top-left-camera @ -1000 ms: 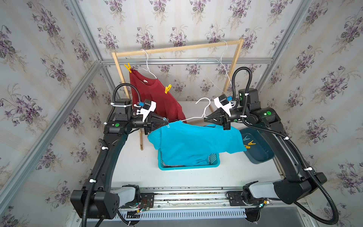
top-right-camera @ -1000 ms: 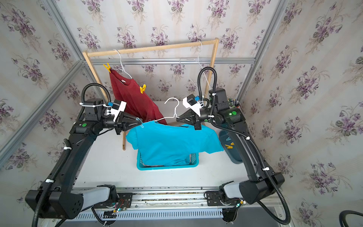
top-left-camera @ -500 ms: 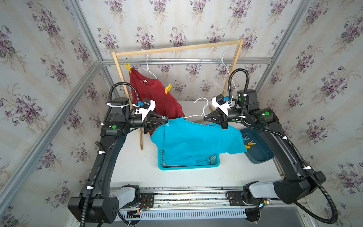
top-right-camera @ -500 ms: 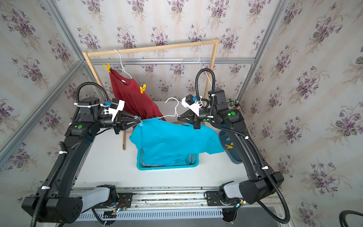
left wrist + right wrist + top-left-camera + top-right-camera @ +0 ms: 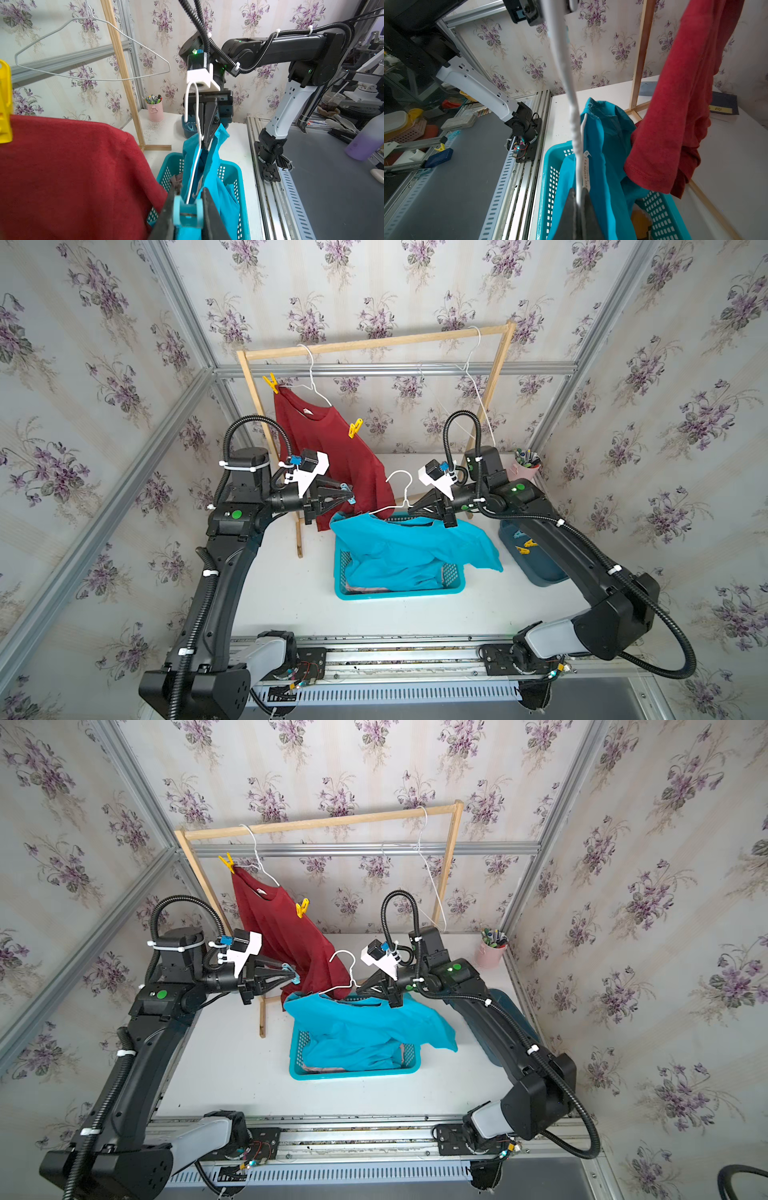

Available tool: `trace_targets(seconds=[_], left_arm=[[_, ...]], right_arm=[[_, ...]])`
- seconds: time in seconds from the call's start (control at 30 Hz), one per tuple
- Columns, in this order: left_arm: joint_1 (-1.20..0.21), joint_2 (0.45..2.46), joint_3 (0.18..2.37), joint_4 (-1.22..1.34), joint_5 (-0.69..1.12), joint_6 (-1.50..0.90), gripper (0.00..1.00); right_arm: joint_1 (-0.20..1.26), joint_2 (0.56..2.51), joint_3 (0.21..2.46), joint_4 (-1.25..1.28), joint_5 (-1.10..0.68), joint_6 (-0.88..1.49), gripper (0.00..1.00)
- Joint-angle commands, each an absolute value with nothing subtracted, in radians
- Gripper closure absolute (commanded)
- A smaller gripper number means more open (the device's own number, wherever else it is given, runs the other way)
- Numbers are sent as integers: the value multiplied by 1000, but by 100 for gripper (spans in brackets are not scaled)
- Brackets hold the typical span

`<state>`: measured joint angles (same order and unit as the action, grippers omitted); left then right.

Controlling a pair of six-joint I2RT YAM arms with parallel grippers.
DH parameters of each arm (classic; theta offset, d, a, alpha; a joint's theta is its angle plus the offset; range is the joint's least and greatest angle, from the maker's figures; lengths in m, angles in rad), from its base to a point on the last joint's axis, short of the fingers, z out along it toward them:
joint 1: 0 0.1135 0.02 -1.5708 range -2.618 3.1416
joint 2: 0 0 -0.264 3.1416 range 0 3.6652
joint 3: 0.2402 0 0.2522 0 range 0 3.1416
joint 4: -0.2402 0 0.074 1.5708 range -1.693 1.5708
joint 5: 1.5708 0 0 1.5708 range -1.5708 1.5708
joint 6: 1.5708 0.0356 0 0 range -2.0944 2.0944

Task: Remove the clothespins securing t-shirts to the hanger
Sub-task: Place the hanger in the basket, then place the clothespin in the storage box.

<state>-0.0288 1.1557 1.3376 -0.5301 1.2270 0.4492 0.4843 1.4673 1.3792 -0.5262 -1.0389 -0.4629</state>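
Light-blue plastic clothespin (image 5: pixel 188 216) is pinched in narrowly parted left gripper (image 5: pixel 348 497) jaws. White wire hanger (image 5: pixel 577 145) is clamped in shut right gripper (image 5: pixel 410 511) jaws. Turquoise t-shirt (image 5: pixel 407 551) is partly hidden in teal plastic basket (image 5: pixel 399 594).

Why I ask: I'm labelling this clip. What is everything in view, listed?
wooden rack: one, pale, table back
dark red t-shirt: one, on the rack
yellow clothespins: two, on its shoulders
basket: one, turquoise, table centre
turquoise t-shirt: one, over the basket
white hanger: one, inside turquoise t-shirt
bare hanger: one, white, on rack
bin: one, dark blue, pegs inside
cup: one, pink, back corner
light blue clothespin: one, gripped beside dark red t-shirt
left gripper: black, shut on that clothespin
right gripper: black, shut on white hanger
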Motion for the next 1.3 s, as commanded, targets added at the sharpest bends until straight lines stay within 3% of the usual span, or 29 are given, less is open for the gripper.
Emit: trace_targets(seconds=[0.0, 0.13, 0.33, 0.6, 0.77, 0.93, 1.13, 1.2, 1.27], left_arm=[[-28, 1148, 1333, -522, 1227, 448, 99], [-29, 1146, 1329, -521, 1228, 439, 98], [-48, 1141, 1317, -520, 1206, 423, 97], [-121, 1152, 1306, -518, 1156, 425, 96], [-159, 1169, 1321, -516, 1146, 414, 96], [-192, 1191, 1344, -514, 1155, 389, 93], [-195, 1193, 1356, -515, 1204, 363, 92], [-195, 1195, 1357, -515, 1214, 355, 92], [-195, 1195, 1357, -515, 1221, 351, 91]], right_arm=[[494, 1495, 1336, -380, -1038, -410, 100], [528, 1570, 1305, -414, -877, -403, 87], [529, 1591, 1349, -477, -707, -310, 41], [531, 1453, 1307, -424, -620, -301, 9], [529, 1344, 1246, -258, -722, -212, 7], [646, 1274, 1184, 48, -845, -72, 8], [720, 1323, 1247, 40, -887, -123, 7], [730, 1347, 1275, 25, -912, -133, 9], [740, 1372, 1302, 27, -929, -127, 18]])
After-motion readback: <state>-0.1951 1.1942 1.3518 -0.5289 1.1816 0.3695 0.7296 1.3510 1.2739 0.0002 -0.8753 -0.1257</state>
